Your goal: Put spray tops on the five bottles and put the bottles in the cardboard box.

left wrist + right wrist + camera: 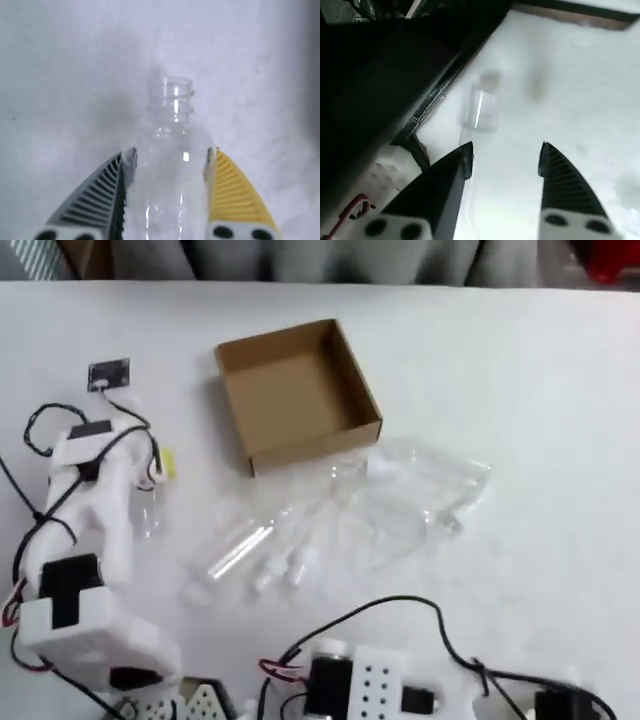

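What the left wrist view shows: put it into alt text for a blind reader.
A clear bottle, its threaded neck bare of any spray top, is clamped between the grey and yellow fingers of the left gripper, with the white table behind.

Cannot count the clear bottles [290,530] near the cardboard box [296,392]: blurred into the clear plastic [430,485] beside them. Too small to tell: white bits [285,568] among them. Cut off below the shoulder: bottle [172,125] in the left gripper [170,157]. Blurred beyond recognition: pale object [482,107] past the right gripper [505,152].
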### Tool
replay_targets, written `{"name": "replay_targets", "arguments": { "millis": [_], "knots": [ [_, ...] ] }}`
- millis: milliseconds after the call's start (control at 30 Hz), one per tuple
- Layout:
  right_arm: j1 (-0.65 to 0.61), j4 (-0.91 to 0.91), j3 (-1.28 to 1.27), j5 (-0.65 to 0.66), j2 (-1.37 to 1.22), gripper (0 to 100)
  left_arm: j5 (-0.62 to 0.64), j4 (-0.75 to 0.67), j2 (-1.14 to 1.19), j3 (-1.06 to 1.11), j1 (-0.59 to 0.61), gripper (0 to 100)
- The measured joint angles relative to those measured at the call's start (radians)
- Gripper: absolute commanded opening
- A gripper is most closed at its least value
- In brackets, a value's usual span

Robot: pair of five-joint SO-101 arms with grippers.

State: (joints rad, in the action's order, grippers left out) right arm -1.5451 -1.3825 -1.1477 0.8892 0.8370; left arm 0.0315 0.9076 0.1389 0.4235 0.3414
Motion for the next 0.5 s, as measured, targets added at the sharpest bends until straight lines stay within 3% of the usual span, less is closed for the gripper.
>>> {"name": "replay_targets", "arguments": {
  "millis": [133,367,500],
  "knots": [
    [0.091,-0.014,-0.011,0.008,0.006,16.9,0.000,0.000,0.000,0.000,0.000,7],
    [0.331,-0.098,0.132,0.006,0.005,3.3,0.000,0.000,0.000,0.000,0.000,7],
    [0.370,-0.169,0.184,0.009,0.005,1.6,0.000,0.000,0.000,0.000,0.000,7]
  ]
}}
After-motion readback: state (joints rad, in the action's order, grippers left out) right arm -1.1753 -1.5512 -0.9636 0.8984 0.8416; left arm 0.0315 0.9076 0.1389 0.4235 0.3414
